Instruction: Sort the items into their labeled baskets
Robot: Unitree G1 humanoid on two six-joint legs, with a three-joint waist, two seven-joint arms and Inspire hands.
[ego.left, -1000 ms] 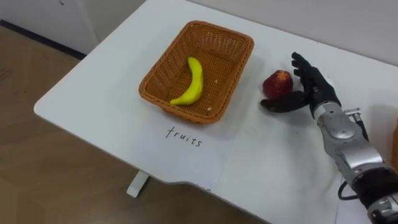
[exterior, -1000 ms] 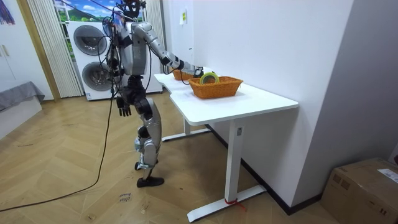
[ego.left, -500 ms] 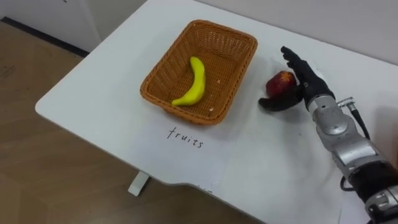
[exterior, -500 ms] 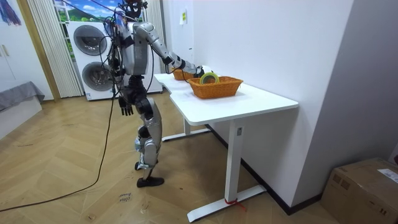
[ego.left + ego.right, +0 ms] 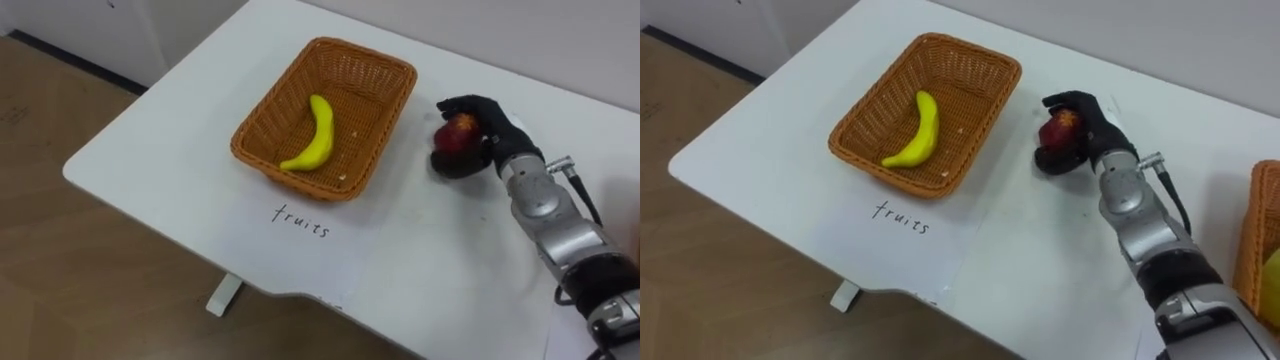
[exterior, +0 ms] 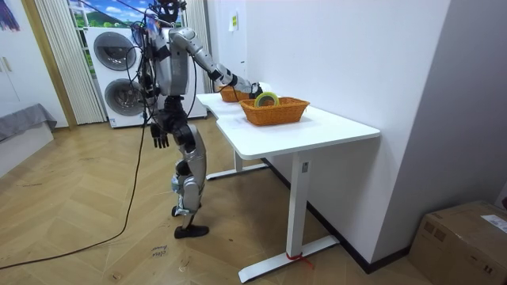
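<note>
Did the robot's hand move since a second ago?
Yes. The right hand has closed in toward the basket: its fingers, straight before, now curl round the apple, which stays put on the table beside the basket.

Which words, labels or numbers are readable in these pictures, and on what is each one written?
"fruits": handwritten on the white sheet that lies on the table, in front of the wicker basket.
Paper on the wall, in the room view: too small to read.
</note>
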